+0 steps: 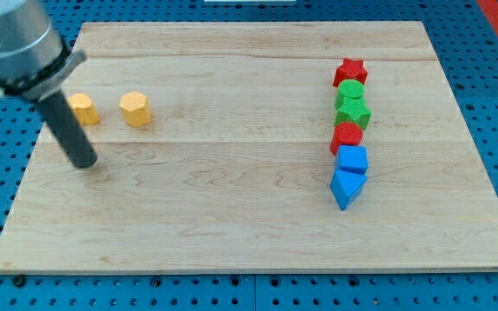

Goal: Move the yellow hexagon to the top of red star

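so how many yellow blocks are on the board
2, both near the view's left: one yellow block partly behind the rod, just above my tip, and a yellow hexagon to its right.

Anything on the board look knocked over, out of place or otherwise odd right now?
Nothing stands out. Two yellow blocks sit at the view's left, my tip just below them. Red star, two green blocks, a red block and two blue blocks form a tight column on the wooden board.
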